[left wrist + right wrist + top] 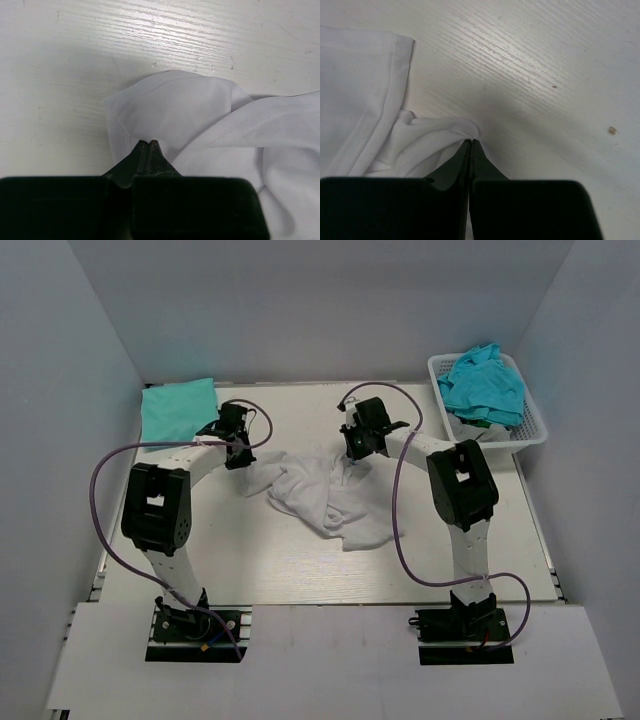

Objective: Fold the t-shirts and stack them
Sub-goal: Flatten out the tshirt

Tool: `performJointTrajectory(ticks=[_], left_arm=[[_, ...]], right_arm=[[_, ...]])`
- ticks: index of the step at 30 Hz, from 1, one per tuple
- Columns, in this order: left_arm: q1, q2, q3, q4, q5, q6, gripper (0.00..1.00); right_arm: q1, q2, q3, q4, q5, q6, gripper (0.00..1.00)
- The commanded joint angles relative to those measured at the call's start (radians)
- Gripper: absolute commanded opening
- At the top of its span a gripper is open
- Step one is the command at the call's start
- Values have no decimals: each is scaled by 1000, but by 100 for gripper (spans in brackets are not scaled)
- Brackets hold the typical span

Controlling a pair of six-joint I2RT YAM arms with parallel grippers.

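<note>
A crumpled white t-shirt [320,495] lies in the middle of the table. My left gripper [238,452] is down at its left edge, shut on the white cloth [170,107]; the jaws meet on a fold of it [149,142]. My right gripper [355,452] is at the shirt's upper right edge, shut on a bunched bit of the white cloth [445,131], pinched right at the tips [471,141]. A folded turquoise t-shirt [178,408] lies at the back left. More turquoise t-shirts [485,385] are heaped in the basket.
A white plastic lattice basket [532,430] stands at the back right corner. Purple cables loop from both arms over the table [300,560]. Grey walls close in the table on three sides.
</note>
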Motion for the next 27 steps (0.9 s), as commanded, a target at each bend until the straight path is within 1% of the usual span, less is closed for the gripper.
performJointTrajectory(ticks=[1, 2, 4, 5, 6, 7, 8, 9, 11, 12, 14, 15, 16, 18, 19, 20, 22, 23, 24, 25, 27], left_arm=[[4, -79, 22, 25, 14, 13, 0], [4, -92, 22, 25, 14, 22, 0], [4, -105, 31, 25, 14, 22, 0], [4, -122, 40, 25, 14, 31, 0], [4, -135, 40, 25, 14, 31, 0], [4, -145, 49, 14, 5, 31, 0], [4, -176, 49, 14, 5, 43, 0], [4, -197, 58, 14, 5, 43, 0], [-5, -243, 59, 14, 5, 57, 0], [-14, -297, 59, 14, 5, 57, 0], [-14, -352, 68, 14, -4, 57, 0], [-14, -384, 68, 5, -4, 47, 0], [-14, -456, 68, 5, -19, 46, 0], [-14, -539, 56, 26, -64, 36, 0], [-14, -582, 40, 35, -81, 36, 0], [-14, -672, 19, 46, -101, 36, 0], [-5, -765, -18, 81, -147, 36, 0], [-5, -808, -29, 91, -162, 24, 0], [-5, -893, -40, 100, -176, 23, 0], [-5, -930, -40, 100, -200, 23, 0], [-5, -996, -52, 109, -243, 14, 0]], right_arm=[[0, -58, 38, 15, -34, 33, 0], [-2, -70, 32, 28, -28, 37, 0], [0, -101, -9, 93, 47, 50, 0], [0, -172, -56, 129, 72, 50, 0], [0, -202, -82, 146, 139, 86, 0], [1, -260, -102, 217, 161, 97, 0], [0, -321, -159, 236, 181, 114, 0], [0, -383, -176, 283, 262, 126, 0], [-2, -473, -228, 304, 308, 133, 0], [1, -531, -239, 322, 368, 133, 0], [-5, -587, -267, 335, 405, 133, 0], [-3, -659, -277, 333, 476, 130, 0], [-6, -682, -288, 331, 501, 117, 0], [-7, -777, -303, 327, 579, 114, 0], [-14, -805, -307, 327, 592, 102, 0], [-14, -832, -307, 324, 612, 93, 0], [-22, -950, -305, 328, 664, 74, 0], [-20, -972, -305, 330, 683, 68, 0], [-25, -995, -302, 331, 731, 65, 0], [-23, -1059, -301, 344, 750, 62, 0], [-28, -1098, -294, 351, 799, -2, 0]])
